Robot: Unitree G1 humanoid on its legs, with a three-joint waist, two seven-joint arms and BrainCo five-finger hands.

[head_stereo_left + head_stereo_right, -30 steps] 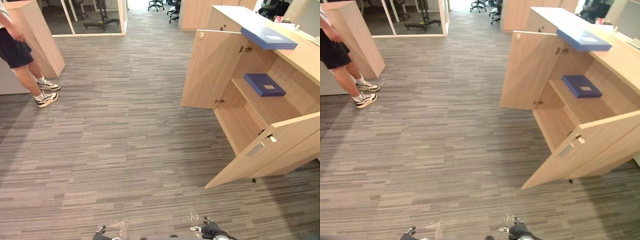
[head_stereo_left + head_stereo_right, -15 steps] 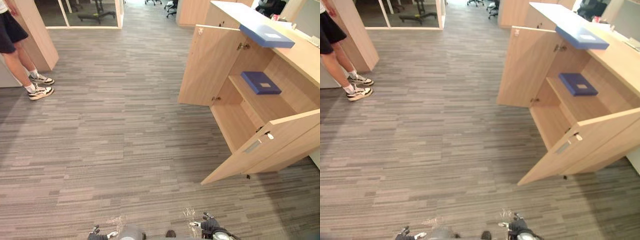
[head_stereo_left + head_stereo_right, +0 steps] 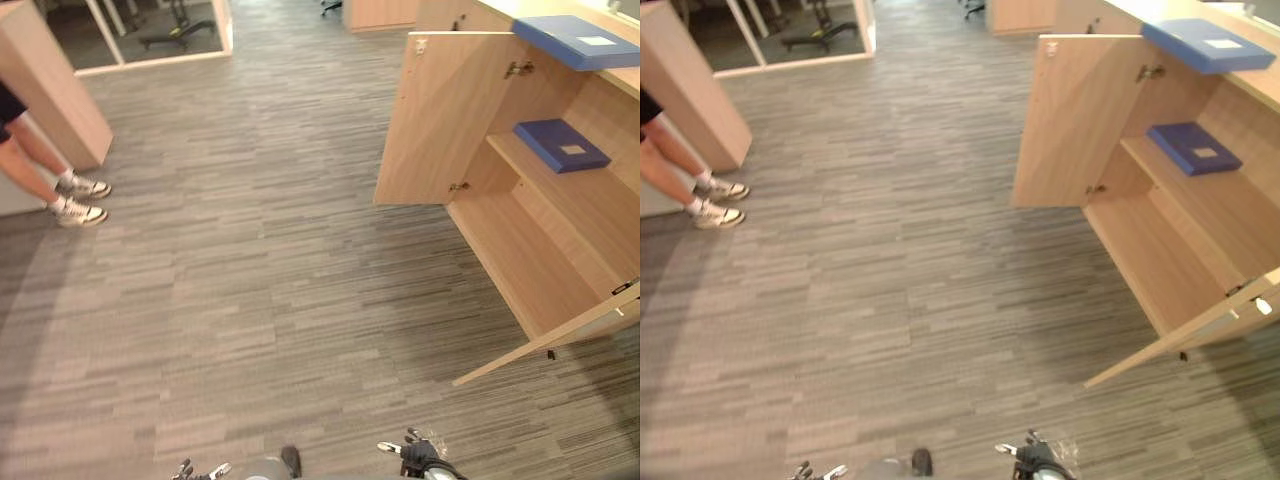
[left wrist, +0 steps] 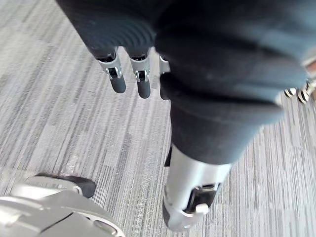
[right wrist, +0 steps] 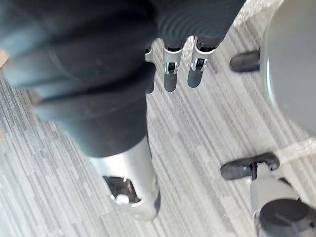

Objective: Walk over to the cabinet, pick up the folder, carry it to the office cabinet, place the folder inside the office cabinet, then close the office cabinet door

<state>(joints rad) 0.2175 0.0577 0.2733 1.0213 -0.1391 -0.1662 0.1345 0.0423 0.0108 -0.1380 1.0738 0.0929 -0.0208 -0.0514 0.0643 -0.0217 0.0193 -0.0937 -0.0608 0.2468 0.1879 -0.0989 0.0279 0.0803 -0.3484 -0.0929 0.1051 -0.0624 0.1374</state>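
A light blue folder [image 3: 578,40] lies on top of the wooden office cabinet [image 3: 560,250] at the right, jutting over its front edge. A darker blue folder [image 3: 560,145] lies flat on the shelf inside. Both cabinet doors stand open: the far door [image 3: 440,120] swings out towards the room, and the near door [image 3: 560,345] angles across the lower right. My left hand [image 3: 195,470] and right hand [image 3: 420,458] hang low over the carpet, well short of the cabinet. Straight left fingers [image 4: 118,79] and straight right fingers [image 5: 170,69] hold nothing.
A person's legs in white sneakers [image 3: 78,198] stand at the left, beside a tall wooden block [image 3: 50,90]. A glass partition [image 3: 150,30] stands at the far left. Grey striped carpet [image 3: 250,280] runs between me and the cabinet.
The camera has moved: the cabinet has slid to the right of the picture and sits closer, its near door now cut by the edge. Both hands hang as before.
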